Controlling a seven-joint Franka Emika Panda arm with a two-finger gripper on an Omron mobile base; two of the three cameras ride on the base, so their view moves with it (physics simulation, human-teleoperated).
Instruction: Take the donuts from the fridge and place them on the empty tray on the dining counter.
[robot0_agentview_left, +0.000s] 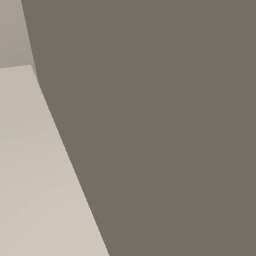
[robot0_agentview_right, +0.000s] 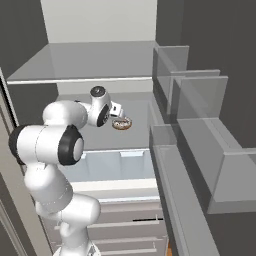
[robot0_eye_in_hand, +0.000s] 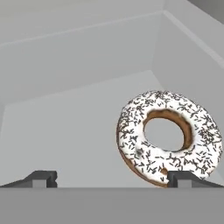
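One donut (robot0_eye_in_hand: 168, 138), brown under pale icing with dark sprinkles, lies on a grey shelf (robot0_agentview_right: 100, 135) inside the open fridge (robot0_agentview_right: 100, 55), toward the shelf's right side and near its side wall. In the hand view it sits just ahead of the right fingertip (robot0_eye_in_hand: 179, 178), partly overlapping it, while the left tip stands well apart on the bare shelf. The fingers (robot0_eye_in_hand: 109, 179) are spread wide and grip nothing. The white arm (robot0_agentview_right: 55, 145) rises from the lower left, bends at the elbow and reaches forward into the fridge, its hand close behind the donut. Below the shelf sits a pale drawer (robot0_agentview_right: 120, 167); door bins (robot0_agentview_right: 200, 135) stand at the right.
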